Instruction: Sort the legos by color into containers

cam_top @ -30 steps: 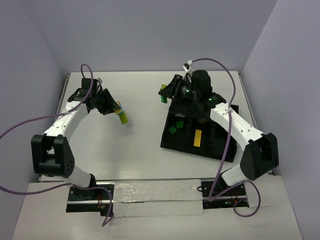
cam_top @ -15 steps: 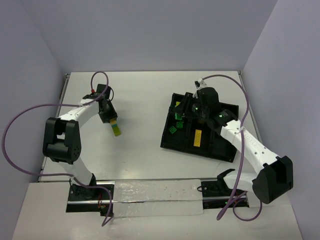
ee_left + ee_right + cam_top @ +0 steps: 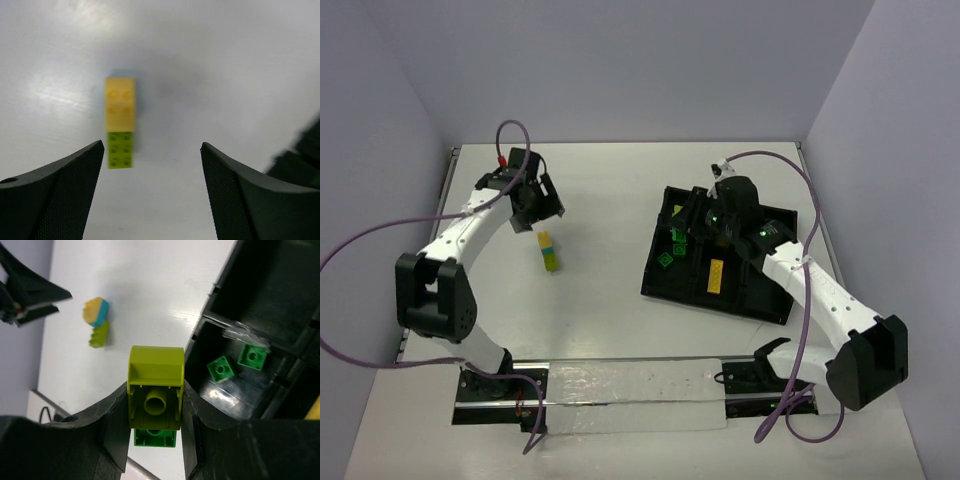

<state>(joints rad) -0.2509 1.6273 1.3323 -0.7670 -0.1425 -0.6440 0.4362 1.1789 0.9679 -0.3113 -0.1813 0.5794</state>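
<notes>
- Some sorting is done: two green legos (image 3: 221, 367) and a yellow lego (image 3: 717, 275) lie in the black tray (image 3: 760, 300) near the table's right edge.
- The right gripper (image 3: 155, 390) pinches a lime brick (image 3: 155, 365) with a green brick (image 3: 155, 436) stuck under it, just by the tray's left side.
- The left gripper (image 3: 152, 147) is wide open and holds nothing. It hangs over a stack (image 3: 120, 125) of yellow, blue and lime legos, toward the left edge. That stack is not sorted yet.
- The table (image 3: 620, 200) is white and shiny. The walls (image 3: 620, 70) are pale purple.

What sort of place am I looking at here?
Probably a robotics lab test bench: a white table boxed by blank walls, a left arm and right arm bolted on, toy bricks and a black tray.
</notes>
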